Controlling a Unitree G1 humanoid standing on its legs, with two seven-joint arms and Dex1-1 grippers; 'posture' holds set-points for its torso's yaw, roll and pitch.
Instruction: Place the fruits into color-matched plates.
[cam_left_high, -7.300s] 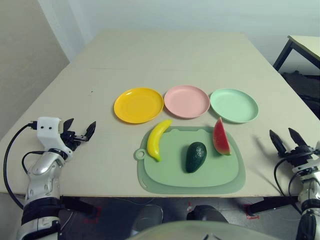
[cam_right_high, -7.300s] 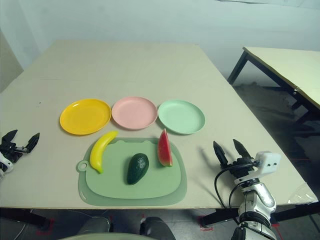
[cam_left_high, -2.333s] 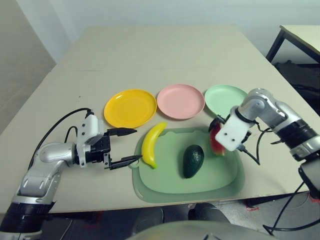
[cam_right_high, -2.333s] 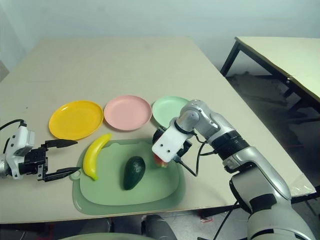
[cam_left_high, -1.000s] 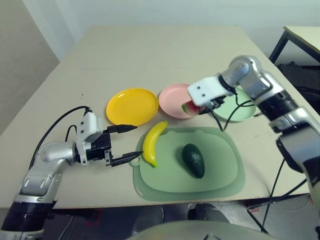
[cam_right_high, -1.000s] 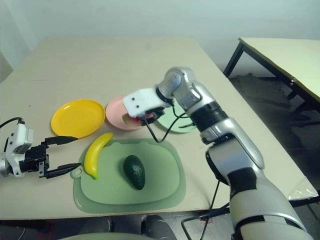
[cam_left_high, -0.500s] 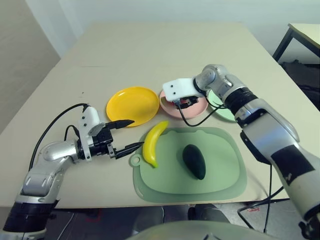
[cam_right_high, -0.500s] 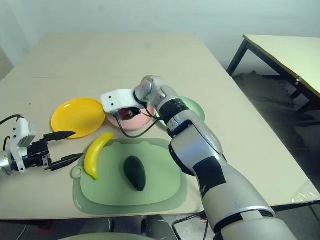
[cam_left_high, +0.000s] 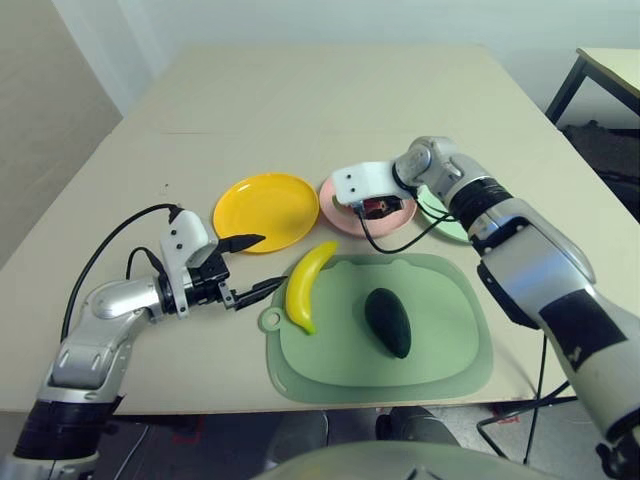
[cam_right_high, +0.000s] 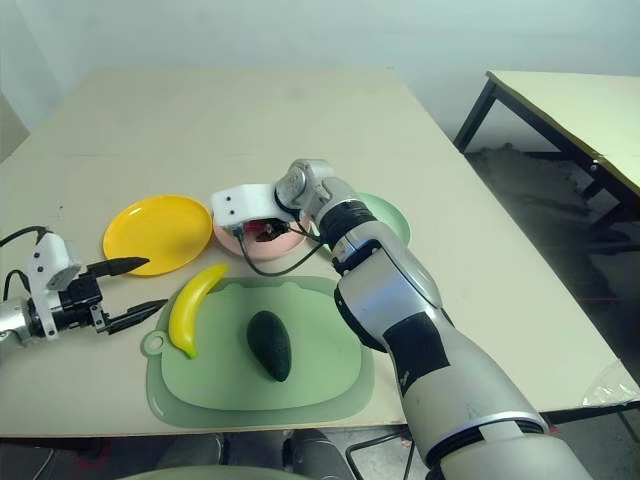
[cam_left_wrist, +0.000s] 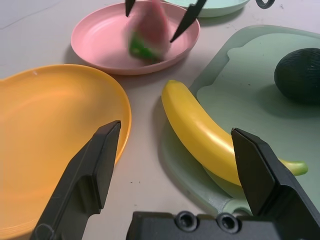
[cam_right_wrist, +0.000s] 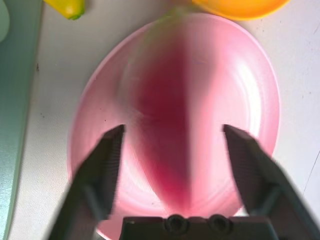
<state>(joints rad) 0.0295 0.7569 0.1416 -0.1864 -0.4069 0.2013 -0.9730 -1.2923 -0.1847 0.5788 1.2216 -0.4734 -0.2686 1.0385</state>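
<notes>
A beige table (cam_left_high: 330, 100) bears three round plates in a row: a yellow plate (cam_left_high: 262, 211), a pink plate (cam_left_high: 345, 216) and a pale green plate (cam_left_high: 450, 226) partly hidden behind an arm. Just ahead of the spread left fingers (cam_left_wrist: 95, 165) lies a light green mat (cam_left_high: 440, 345), its tab end nearest the fingertips, the yellow plate beside them

A bare lab-like room: plain beige table (cam_left_high: 300, 100), second table (cam_right_high: 570, 110), blank white walls (cam_right_high: 250, 30).
</notes>
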